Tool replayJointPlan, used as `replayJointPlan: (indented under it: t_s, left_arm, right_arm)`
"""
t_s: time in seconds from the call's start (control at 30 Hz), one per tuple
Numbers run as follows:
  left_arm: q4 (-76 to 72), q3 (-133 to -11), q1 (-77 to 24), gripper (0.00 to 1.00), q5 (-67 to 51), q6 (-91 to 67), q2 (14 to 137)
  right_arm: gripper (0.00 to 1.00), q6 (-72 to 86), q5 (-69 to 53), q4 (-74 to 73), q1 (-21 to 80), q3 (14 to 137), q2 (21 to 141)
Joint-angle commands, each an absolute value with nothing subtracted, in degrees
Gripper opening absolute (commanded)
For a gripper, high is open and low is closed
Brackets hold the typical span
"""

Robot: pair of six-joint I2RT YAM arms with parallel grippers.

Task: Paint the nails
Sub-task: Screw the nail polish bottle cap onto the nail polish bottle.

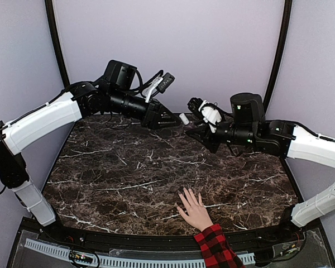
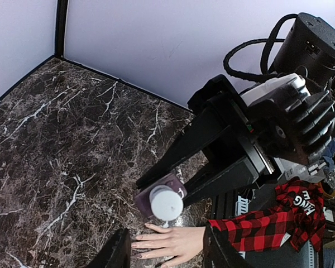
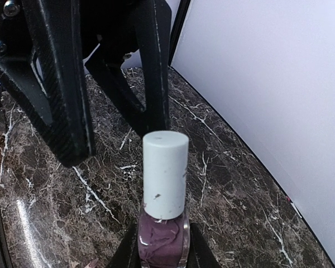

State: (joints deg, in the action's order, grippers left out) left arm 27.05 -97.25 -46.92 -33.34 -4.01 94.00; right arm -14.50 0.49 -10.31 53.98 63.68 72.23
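A light-skinned hand [image 1: 194, 210] with a red-and-black plaid sleeve [image 1: 215, 248] lies flat on the marble table near the front edge, fingers spread. Its nails [image 2: 135, 239] are small and pale in the left wrist view. My right gripper [image 3: 159, 248] is shut on the purple glass body of a white-capped polish bottle [image 3: 163, 190] and holds it in the air above the back of the table [image 1: 184, 118]. My left gripper [image 2: 166, 252] is open, its fingers apart just beside the cap [image 2: 166, 203]. In the top view the left gripper [image 1: 173, 119] faces the right gripper [image 1: 194, 129].
The dark marble table [image 1: 117, 173] is ringed by pale purple walls [image 1: 173, 44]. Both arms reach across the back half. The hand and sleeve take up the front middle. A black rail [image 1: 128, 241] runs along the near edge.
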Motion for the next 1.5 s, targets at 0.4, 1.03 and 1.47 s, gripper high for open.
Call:
replayJointPlan:
  t_s: [0.4,1.03,1.47]
  left_arm:
    - [26.11,-99.70,-46.37,0.36,-38.20,-7.78,94.71]
    - [28.52,-99.69,-46.32,0.02,-40.62,-3.25,95.20]
    - [27.48,-93.36,-47.73,0.01,-48.36,12.77,91.64]
  right_arm:
    - [0.00,-16.11,3.29,-7.62,56.46,63.82,72.83]
    - [0.00,-16.64,0.70,-9.33,56.94,65.65,74.19]
    - [0.00,-16.26,-21.24,-11.94,55.49,68.34,73.83]
